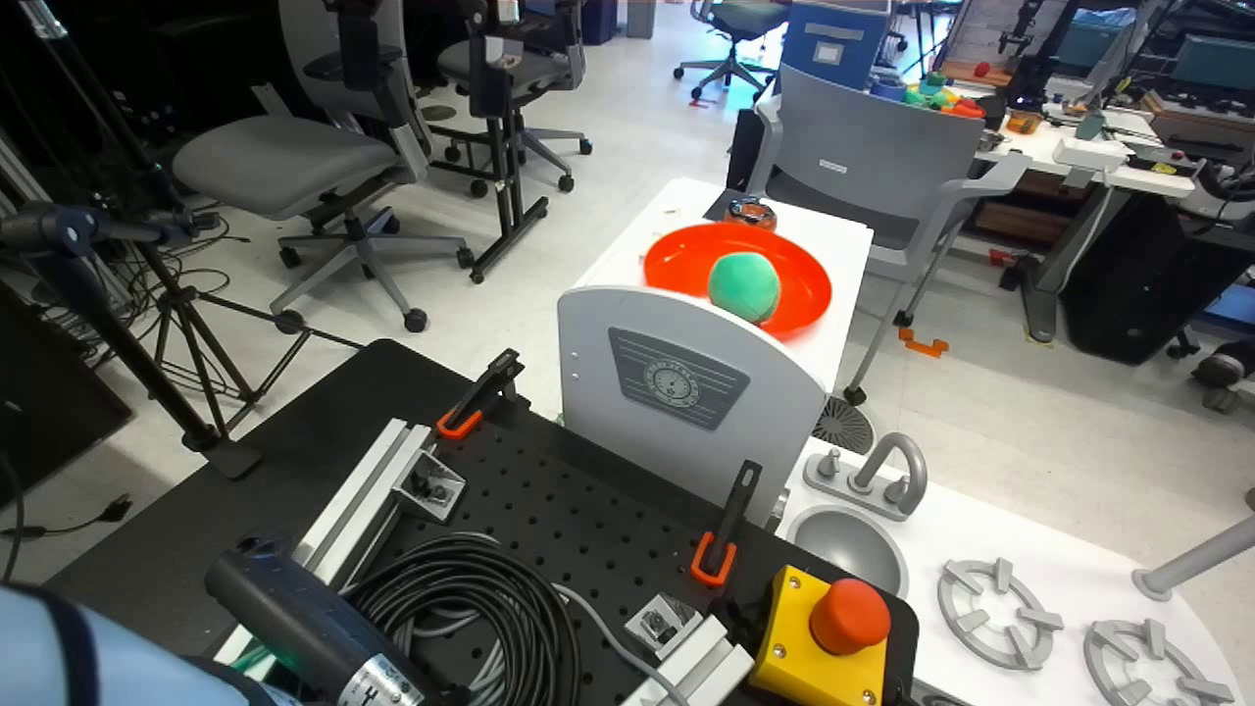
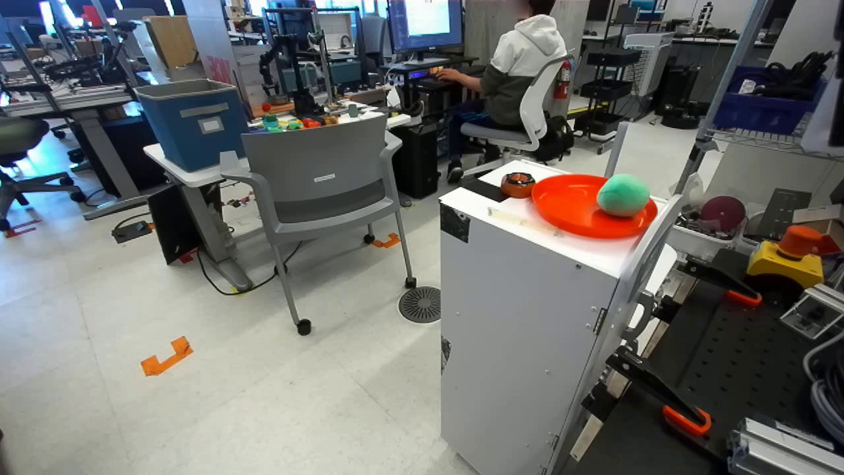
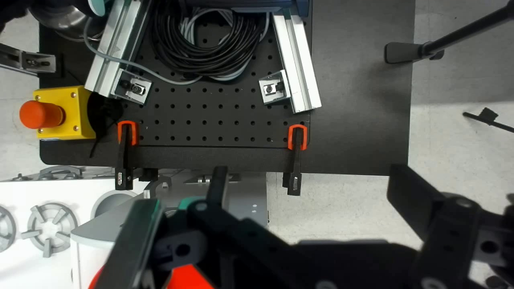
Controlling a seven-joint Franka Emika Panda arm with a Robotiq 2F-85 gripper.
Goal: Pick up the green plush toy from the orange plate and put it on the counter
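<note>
On the orange plate [image 2: 566, 206] sits the green toy [image 2: 623, 195]. Likely step: reaching. Next, bring the spread-apart end effector [image 3: 308, 184] over it.

We take this for a lab: in an exterior view we see coiled cables [image 1: 510, 579] on a holed board [image 1: 598, 512] at seven o'clock, a stop button [image 1: 850, 616] at five, a toy sink [image 1: 851, 551] at four, a swivel chair [image 1: 284, 162] at ten; in an exterior view, at one, a person [image 2: 517, 72] sits near a screen [image 2: 425, 23].
</note>
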